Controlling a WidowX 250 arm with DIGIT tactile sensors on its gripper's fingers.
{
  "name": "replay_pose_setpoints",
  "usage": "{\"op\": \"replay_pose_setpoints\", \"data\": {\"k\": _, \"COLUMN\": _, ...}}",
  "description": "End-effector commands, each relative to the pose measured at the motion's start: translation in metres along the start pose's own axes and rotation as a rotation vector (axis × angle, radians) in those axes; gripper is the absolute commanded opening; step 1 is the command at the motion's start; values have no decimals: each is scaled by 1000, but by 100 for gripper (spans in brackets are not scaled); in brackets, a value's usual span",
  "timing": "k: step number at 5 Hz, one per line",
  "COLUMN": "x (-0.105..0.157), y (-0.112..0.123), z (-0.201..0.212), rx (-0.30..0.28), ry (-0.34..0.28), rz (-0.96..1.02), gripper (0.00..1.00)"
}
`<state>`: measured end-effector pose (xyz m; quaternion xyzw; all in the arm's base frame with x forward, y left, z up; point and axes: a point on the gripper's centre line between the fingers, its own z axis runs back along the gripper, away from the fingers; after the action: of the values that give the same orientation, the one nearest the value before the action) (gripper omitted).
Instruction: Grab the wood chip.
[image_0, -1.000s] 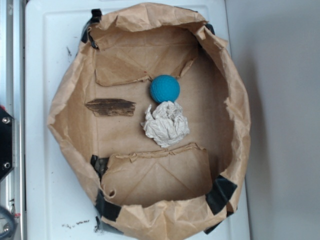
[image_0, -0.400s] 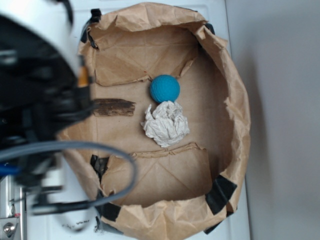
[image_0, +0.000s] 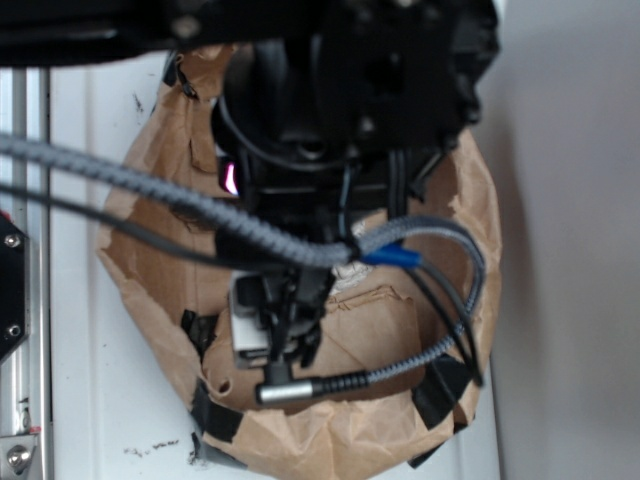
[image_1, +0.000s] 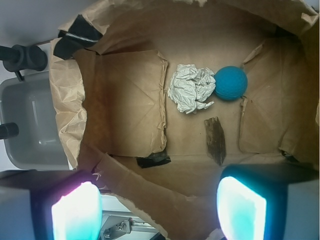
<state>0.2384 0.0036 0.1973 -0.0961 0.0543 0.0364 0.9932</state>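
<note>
The robot arm (image_0: 340, 90) is the biggest thing in the exterior view, a dark bulk with grey braided cables (image_0: 190, 205) looping off it, and it covers most of the inside of the brown paper bag (image_0: 470, 260), hiding most of what is on the bag's floor from that side. The bag sits open on the white table (image_0: 100, 400), its crumpled walls rolled down and patched with black tape (image_0: 440, 385).

In the wrist view, the bag's floor is plain to see. A folded cardboard-coloured flap (image_1: 130, 100) lies across the left part of it. Right of that flap rests the crumpled paper wad (image_1: 191, 88), touching the teal ball (image_1: 231, 83) on its right. The wood chip (image_1: 215, 140) lies flat just below those two, apart from both, with nothing on top of it.

The end effector (image_1: 159, 212) is released, its two glowing fingers (image_1: 240, 210) spread wide at the bottom edge, above the bag's near wall and clear of the chip.
</note>
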Motion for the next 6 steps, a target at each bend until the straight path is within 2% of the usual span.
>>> {"op": "replay_pose_setpoints", "data": {"k": 1, "x": 2, "y": 4, "z": 13, "rx": -3, "ry": -59, "rz": 15, "gripper": 100}}
{"op": "replay_pose_setpoints", "data": {"k": 2, "x": 7, "y": 33, "z": -30, "rx": 17, "ry": -34, "rz": -41, "gripper": 100}}
{"op": "replay_pose_setpoints", "data": {"k": 3, "x": 11, "y": 50, "z": -48, "rx": 10, "ry": 12, "rz": -26, "gripper": 100}}
{"op": "replay_pose_setpoints", "data": {"k": 4, "x": 18, "y": 61, "z": -74, "rx": -26, "ry": 53, "rz": -12, "gripper": 100}}
{"op": "replay_pose_setpoints", "data": {"k": 5, "x": 20, "y": 65, "z": -100, "rx": -2, "ry": 38, "rz": -101, "gripper": 100}}
{"op": "replay_pose_setpoints", "data": {"k": 6, "x": -5, "y": 65, "z": -122, "rx": 0, "ry": 7, "rz": -131, "gripper": 100}}
